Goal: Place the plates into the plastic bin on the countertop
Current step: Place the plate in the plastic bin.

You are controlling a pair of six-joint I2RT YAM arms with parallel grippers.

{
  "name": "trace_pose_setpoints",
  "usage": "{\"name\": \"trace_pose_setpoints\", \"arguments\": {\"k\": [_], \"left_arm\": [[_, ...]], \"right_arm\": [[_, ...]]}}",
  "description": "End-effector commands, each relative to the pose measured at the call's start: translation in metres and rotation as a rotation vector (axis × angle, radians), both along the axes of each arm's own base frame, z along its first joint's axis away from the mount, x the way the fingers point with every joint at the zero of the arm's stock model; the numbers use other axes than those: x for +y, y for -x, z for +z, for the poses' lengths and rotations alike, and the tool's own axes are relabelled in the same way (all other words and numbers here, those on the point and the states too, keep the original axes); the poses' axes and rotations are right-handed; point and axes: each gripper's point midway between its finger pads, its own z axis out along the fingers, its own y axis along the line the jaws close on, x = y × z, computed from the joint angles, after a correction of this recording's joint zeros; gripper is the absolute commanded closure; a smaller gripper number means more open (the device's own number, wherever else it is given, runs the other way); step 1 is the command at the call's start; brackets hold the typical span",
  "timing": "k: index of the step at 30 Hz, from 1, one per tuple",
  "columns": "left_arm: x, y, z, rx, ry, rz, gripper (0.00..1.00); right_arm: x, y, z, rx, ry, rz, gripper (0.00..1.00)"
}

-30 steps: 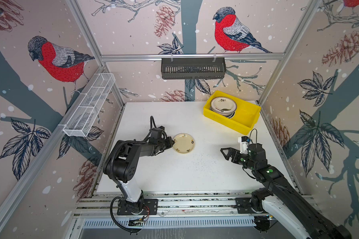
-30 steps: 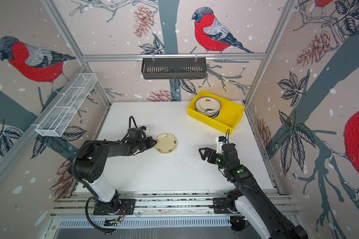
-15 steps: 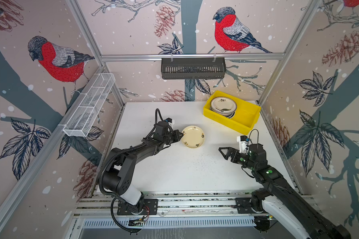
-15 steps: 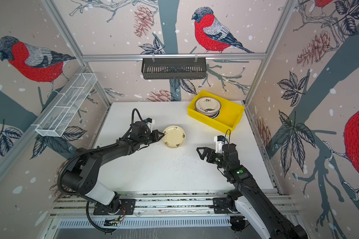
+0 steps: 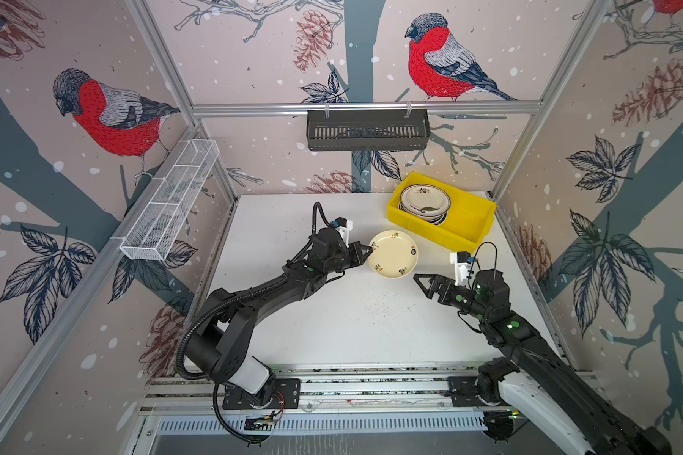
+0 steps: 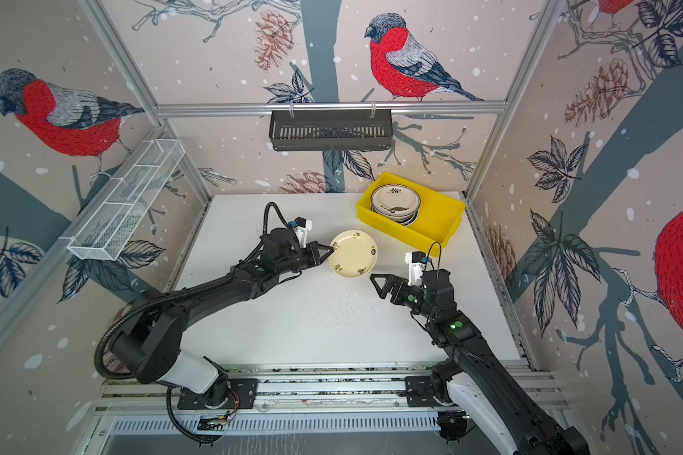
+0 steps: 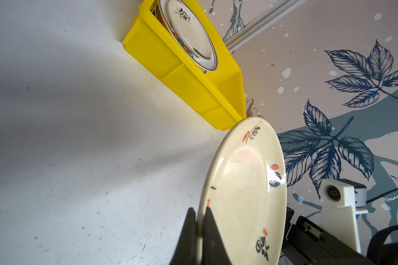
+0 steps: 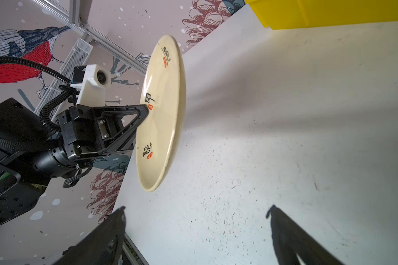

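Left gripper (image 5: pixel 365 252): clamped on the rim of a cream plate (image 5: pixel 394 254) with red and black characters. In the left wrist view the two fingers (image 7: pixel 190 229) pinch the plate's near edge, one on each face, with hardly any gap between them.

Plate sits over the middle of the table (image 5: pixel 332 323), toward the far edge, face up in both top views (image 6: pixel 353 254). It seems to be held clear of the surface, with a shadow under it in the right wrist view (image 8: pixel 163 110), though no view shows the gap plainly.

Bin (image 5: pixel 442 236): yellow, at the far right corner of the table, turned at an angle to the edges. The held plate is just beside its near left corner, not over the rim. A stack of plates (image 5: pixel 424 199) lies in the end of the bin nearest the far edge; the top one is white with a dark rim and a small floral mark. The other end of the bin shows bare yellow floor.

Right gripper (image 8: pixel 195 210): jaws spread wide, nothing between them. It hangs over the table toward the right edge, near the plate's right side but apart from it.

Black basket (image 5: pixel 367 130) hangs on the back rail; wire basket (image 5: pixel 170 201) on the left rail.
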Motion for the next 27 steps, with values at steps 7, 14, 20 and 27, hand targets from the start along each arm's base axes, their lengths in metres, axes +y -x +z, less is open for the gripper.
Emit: {"name": "trace_pose_setpoints", "arguments": {"k": [7, 14, 20, 27], "left_arm": [[-0.037, 0.008, 0.025, -0.034, 0.108, -0.027, 1.0], [-0.05, 0.014, 0.025, -0.046, 0.129, -0.026, 1.0], [-0.058, 0.018, 0.029, -0.062, 0.147, -0.018, 1.0], [-0.064, 0.021, 0.024, -0.043, 0.152, -0.038, 1.0]], "right_arm": [[0.001, -0.005, 0.03, -0.081, -0.071, -0.027, 0.25], [-0.005, -0.007, 0.038, -0.09, -0.094, -0.075, 0.49], [-0.006, -0.009, 0.042, -0.092, -0.117, -0.089, 0.66], [-0.008, -0.011, 0.039, -0.079, -0.115, -0.108, 0.81]]}}
